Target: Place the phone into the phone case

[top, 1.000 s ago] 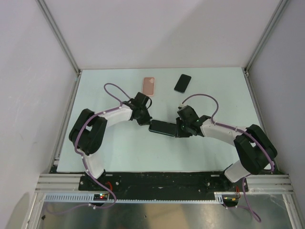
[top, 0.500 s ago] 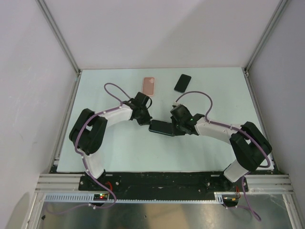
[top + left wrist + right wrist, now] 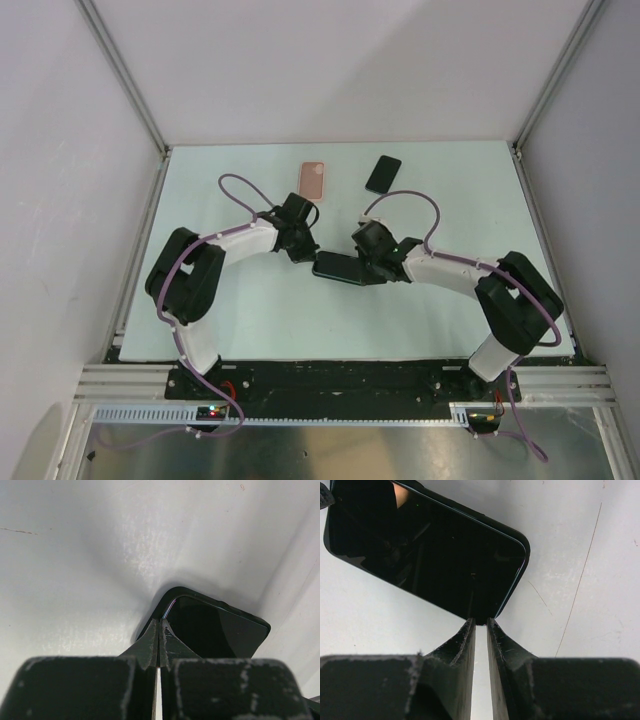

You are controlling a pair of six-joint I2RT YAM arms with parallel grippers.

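My left gripper (image 3: 159, 625) is clenched, touching the glossy black rectangular phone (image 3: 425, 555). My right gripper (image 3: 480, 622), slightly parted, grasps nothing.

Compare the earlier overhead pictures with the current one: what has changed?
The right hand slid left, closing in on the right end of the dark phone. The left hand, that phone, the pink phone case and the far black phone stayed put.

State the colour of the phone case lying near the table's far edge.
The phone case is pale salmon pink, and it shows best in the top external view.
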